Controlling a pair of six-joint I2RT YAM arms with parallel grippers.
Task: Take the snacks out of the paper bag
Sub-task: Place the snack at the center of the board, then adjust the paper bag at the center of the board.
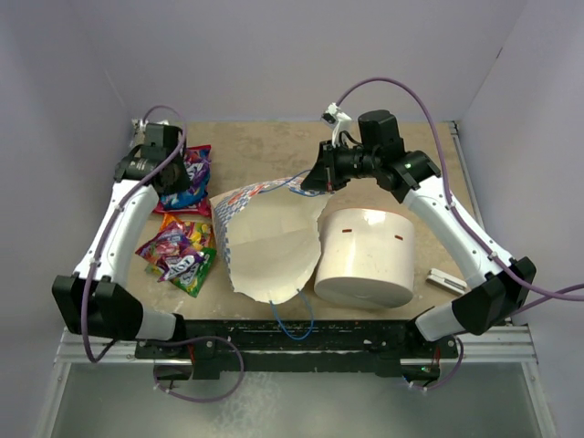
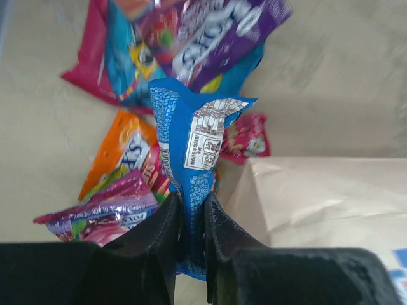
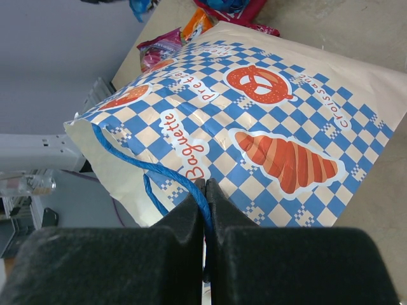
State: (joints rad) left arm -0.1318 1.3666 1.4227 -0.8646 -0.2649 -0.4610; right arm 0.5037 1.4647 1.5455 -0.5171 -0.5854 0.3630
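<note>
My left gripper [image 1: 175,179] is shut on a blue snack packet [image 2: 191,127] and holds it over the table's left side, above other snacks. In the left wrist view the fingers [image 2: 159,235] pinch the packet's lower end. Several bright snacks [image 1: 178,251] lie on the table left of the paper bag [image 1: 269,242], and more [image 1: 193,173] lie under the left gripper. The bag lies tilted, its white inside showing. My right gripper [image 3: 205,185] is shut on the bag's blue cord handle [image 3: 146,166] and holds up the bag's far end [image 1: 301,182]. The checkered outside [image 3: 273,121] shows.
A large white cylinder [image 1: 365,255] stands right of the bag, touching it. A small grey flat bar [image 1: 447,280] lies at the right near edge. The bag's other blue handle [image 1: 292,321] hangs over the front edge. Purple, orange and pink packets [image 2: 216,32] lie beneath the left gripper.
</note>
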